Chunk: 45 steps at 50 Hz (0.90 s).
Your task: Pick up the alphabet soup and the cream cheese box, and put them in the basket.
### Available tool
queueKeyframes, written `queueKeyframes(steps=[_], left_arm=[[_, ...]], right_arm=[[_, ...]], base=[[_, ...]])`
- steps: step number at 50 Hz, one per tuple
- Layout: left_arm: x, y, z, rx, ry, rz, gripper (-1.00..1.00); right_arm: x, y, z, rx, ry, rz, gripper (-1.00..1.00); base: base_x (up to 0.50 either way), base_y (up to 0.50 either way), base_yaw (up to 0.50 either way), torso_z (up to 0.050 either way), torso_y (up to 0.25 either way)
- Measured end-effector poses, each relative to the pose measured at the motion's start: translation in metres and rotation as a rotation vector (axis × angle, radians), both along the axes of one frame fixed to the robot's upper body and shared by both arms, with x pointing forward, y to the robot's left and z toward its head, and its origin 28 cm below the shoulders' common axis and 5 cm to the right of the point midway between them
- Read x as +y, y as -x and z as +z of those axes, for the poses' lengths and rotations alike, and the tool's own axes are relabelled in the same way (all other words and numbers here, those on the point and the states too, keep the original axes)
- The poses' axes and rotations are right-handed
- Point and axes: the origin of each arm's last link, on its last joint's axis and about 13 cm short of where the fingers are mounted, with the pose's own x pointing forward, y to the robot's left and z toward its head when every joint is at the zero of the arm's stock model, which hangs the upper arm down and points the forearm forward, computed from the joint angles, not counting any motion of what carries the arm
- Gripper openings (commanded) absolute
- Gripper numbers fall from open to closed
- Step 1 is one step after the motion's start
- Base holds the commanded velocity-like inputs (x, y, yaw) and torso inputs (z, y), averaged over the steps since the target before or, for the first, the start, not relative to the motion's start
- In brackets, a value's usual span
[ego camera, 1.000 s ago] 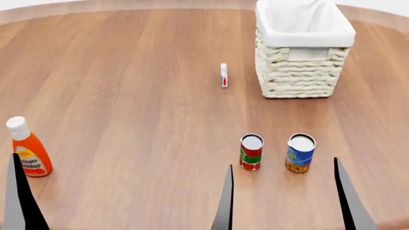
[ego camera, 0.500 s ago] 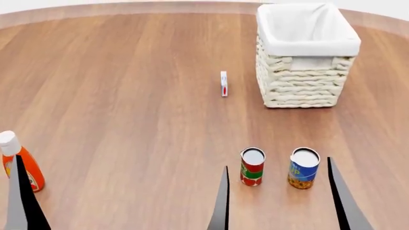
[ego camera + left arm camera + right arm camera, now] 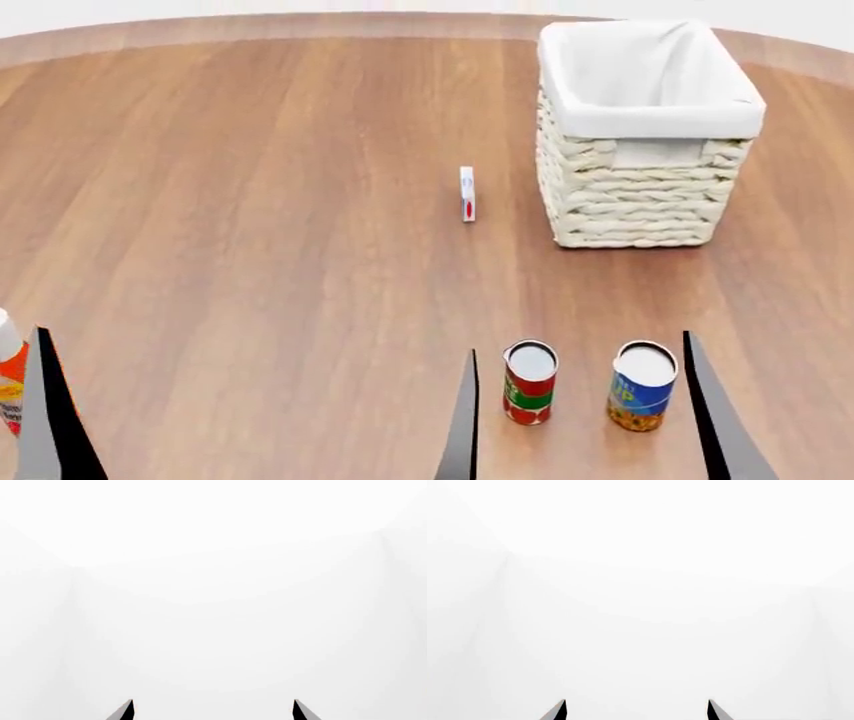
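A: Labels first: alphabet soup (image 3: 642,386), blue with yellow lettering too small to read, stands just beside a red-and-green can (image 3: 530,382) at the table's (image 3: 267,200) near edge.

B: Grippers?

A: Right gripper (image 3: 587,420) spread wide, empty; left gripper (image 3: 212,711) likewise. Cream cheese box (image 3: 467,193) stands near the basket (image 3: 646,150).

The right gripper (image 3: 636,711) shows only as two dark fingertips (image 3: 560,711) at one edge of the frame, set well apart with nothing between them. Beyond them is plain white, faintly shaded background.
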Motion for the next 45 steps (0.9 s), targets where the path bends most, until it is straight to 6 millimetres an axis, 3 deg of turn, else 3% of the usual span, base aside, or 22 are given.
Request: queueKeyframes(steps=[45], left_arm=[[-0.0021, 0.0003, -0.0018, 0.003, -0.006, -0.012, 1.0]], right_arm=[[-0.0009, 0.0028, 0.0001, 0.0, -0.014, 0.012, 1.0]], base=[[0.18, 0.0, 0.0, 0.0, 0.0]])
